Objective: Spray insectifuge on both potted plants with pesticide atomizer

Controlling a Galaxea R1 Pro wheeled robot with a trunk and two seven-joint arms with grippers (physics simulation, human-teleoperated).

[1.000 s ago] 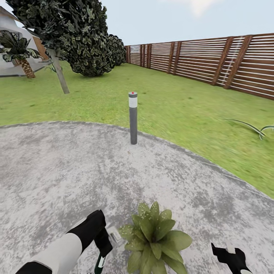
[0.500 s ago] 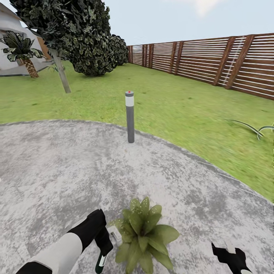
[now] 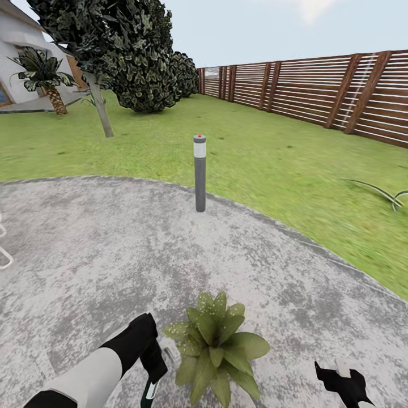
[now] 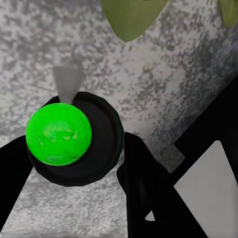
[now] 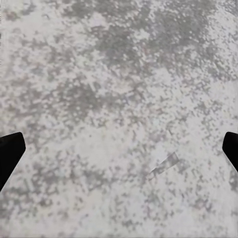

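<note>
One potted plant (image 3: 215, 345) sits on the patio (image 3: 102, 255), leaves speckled whitish. Just beside it, the left gripper (image 4: 74, 163) clasps the atomizer (image 4: 74, 136) (seemingly aimed plantward); the right gripper (image 3: 343, 381) hangs released.

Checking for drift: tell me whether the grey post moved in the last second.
No. The grey post keeps its spot at the patio's rim; only the camera shifted.
</note>
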